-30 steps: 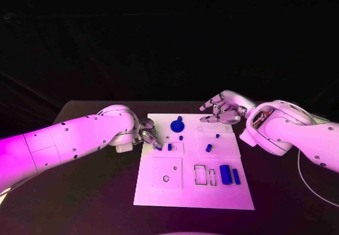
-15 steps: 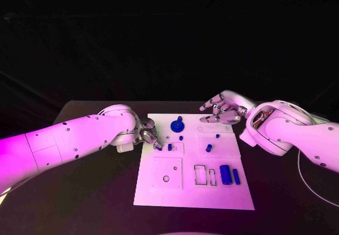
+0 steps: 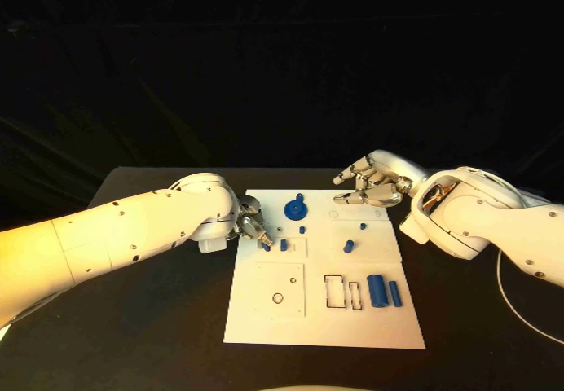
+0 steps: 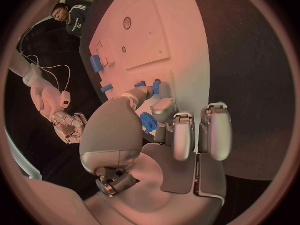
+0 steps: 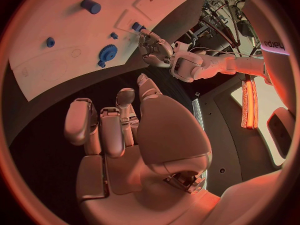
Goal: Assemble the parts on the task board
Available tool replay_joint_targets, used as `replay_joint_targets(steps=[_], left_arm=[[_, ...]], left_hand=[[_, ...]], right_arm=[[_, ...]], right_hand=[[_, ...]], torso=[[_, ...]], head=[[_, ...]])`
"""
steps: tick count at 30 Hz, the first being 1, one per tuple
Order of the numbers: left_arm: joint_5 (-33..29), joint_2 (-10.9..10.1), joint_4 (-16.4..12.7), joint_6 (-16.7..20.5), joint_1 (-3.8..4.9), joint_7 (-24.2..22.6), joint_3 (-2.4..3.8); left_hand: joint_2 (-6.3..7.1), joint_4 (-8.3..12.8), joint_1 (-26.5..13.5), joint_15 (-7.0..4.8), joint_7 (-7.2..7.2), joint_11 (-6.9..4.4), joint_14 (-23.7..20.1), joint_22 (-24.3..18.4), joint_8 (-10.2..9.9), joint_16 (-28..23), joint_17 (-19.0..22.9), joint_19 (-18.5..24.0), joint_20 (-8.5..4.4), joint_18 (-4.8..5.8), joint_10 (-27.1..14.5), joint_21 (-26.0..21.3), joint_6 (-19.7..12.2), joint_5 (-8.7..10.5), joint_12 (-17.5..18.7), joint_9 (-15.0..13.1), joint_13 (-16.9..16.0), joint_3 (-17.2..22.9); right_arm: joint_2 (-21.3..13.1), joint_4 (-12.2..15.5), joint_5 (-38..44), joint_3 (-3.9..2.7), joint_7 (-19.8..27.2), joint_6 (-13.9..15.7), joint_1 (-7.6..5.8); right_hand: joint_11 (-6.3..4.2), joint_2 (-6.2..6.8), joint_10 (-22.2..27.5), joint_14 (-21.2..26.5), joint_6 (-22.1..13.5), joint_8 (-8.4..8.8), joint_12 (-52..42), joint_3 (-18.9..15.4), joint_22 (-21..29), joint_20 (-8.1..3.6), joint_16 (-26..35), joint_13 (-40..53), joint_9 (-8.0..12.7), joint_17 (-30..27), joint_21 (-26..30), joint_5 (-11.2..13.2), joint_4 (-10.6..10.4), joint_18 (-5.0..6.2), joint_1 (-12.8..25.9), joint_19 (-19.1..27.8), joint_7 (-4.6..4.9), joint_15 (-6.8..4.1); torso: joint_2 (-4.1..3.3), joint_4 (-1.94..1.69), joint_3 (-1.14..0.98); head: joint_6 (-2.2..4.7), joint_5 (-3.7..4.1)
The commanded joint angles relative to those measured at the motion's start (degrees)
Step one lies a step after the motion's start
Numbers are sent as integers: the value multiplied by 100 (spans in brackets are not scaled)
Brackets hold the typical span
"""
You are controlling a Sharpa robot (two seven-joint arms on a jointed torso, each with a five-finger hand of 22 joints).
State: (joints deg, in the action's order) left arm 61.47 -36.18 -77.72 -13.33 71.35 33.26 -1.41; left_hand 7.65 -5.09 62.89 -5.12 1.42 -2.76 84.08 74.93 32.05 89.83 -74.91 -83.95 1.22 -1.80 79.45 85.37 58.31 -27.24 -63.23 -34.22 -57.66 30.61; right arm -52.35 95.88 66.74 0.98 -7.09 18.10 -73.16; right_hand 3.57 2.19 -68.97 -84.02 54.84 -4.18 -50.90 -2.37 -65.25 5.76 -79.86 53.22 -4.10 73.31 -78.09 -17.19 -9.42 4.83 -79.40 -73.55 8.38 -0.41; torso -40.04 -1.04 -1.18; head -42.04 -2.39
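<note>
1. I see the task board [image 3: 323, 318], a white plate lying flat in the middle of the black worktop [image 3: 141, 342], with its long axis running away from the robot.
2. At the board's left edge, toward the far end, a small blue part [image 3: 284, 244] stands in a rectangular recess beside the left hand's fingertips. In the left wrist view this piece [image 4: 155, 87] looks narrow and upright. I cannot tell whether the fingers touch it.
3. A blue gear part [image 3: 294, 211] lies flat at the far end of the board, with a small blue knob at its far side.
4. Two blue blocks [image 3: 376, 291] lie side by side near the board's right edge, their long axes along the board's length. Just to their left are two narrow outlined slots [image 3: 335, 291].
5. A small blue peg [image 3: 348, 245] stands near the board's middle, with two tinier blue pieces beyond it.
6. My left hand [image 3: 250, 225] is at the board's left edge. Its fingers [image 4: 178, 135] curl downward, with the tips close together at the small part. I cannot tell whether it grips anything.
7. My right hand [image 3: 367, 184] hovers over the board's far right corner. Its fingers [image 5: 103, 130] are loosely bent and apart, and it holds nothing.
</note>
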Motion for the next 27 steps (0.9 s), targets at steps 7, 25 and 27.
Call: replay_joint_targets(steps=[7,25,27], left_arm=[[-123,77,28,-141,-38,259,-36],[-78,42,46,-8,-38,307,-25],[-76,20,26,82,-39,293,-18]], left_hand=[[-49,321,-167,-65,-54,-23,592,1129,-35,17,-1509,-352,-49,49,50,39,116,-4,-29,25,-28,221],[50,-117,-565,-84,-80,-43,592,1158,-120,17,-1509,-369,-73,57,52,54,249,27,-52,104,-84,-739],[100,-239,-697,-79,-75,-37,592,1163,-125,17,-1509,-372,-72,59,59,58,282,154,-65,114,-99,-976]], right_arm=[[-7,17,22,0,27,-29,3],[-8,9,11,0,40,-29,3],[-5,6,8,0,43,-30,3]], right_hand=[[-16,-51,22,-250,37,-33,20,-41,9,-22,21,-17,-4,-9,21,-32,-17,59,-15,13,14,-40],[-15,-48,31,-246,39,-34,33,-49,30,-22,36,-30,-4,-32,33,-32,-22,64,-13,26,14,-40],[-15,-46,33,-245,39,-34,36,-51,36,-22,40,-34,-4,-36,36,-32,-23,65,-12,30,14,-40]], torso=[[-2,-4,3],[-1,2,6],[-1,5,6]], head=[[-3,9],[-4,8],[-4,10]])
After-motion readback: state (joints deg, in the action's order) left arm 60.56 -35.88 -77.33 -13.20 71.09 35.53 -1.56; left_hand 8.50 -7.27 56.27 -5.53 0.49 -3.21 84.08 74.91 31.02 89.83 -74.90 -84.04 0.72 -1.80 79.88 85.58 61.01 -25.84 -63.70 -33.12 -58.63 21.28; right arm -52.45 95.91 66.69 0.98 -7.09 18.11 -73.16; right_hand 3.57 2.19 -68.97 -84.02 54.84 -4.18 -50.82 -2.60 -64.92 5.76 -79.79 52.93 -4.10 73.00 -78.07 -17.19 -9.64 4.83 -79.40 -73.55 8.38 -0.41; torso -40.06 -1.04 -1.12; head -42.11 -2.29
